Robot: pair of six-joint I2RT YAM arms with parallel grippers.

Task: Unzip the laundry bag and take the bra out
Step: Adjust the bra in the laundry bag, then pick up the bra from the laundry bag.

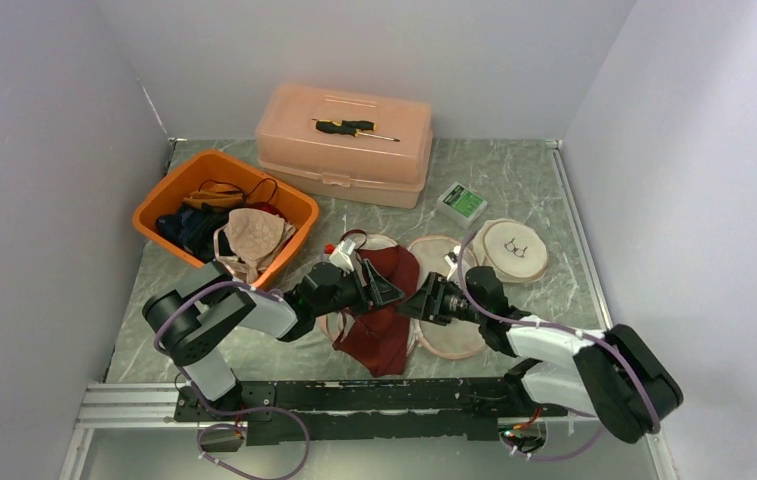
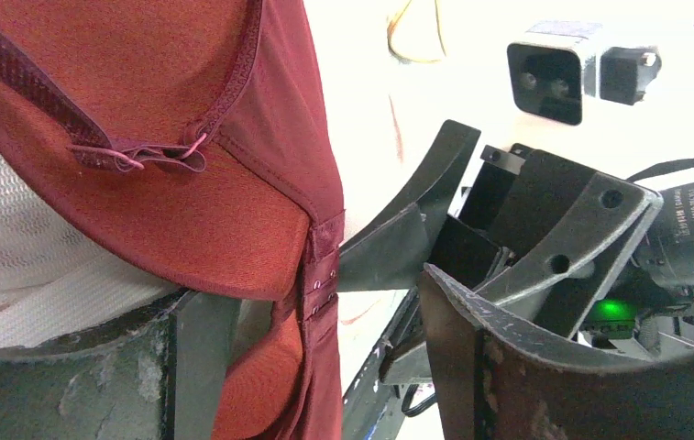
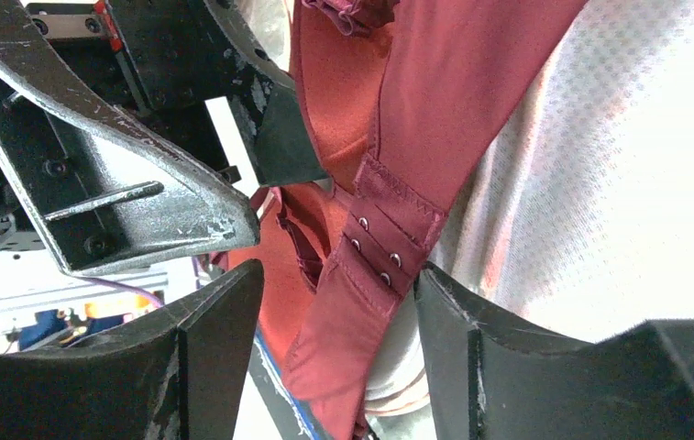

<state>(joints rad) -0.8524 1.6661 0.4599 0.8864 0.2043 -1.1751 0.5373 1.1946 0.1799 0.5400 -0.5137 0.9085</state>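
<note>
Top external: one bra, left hand, right hand.

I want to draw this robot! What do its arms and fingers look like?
The left arm and right arm have chunky black joints and smooth white shells. Thin purple cables loop along both. The fingers are dark grey wedges, scuffed pale at the edges.
</note>
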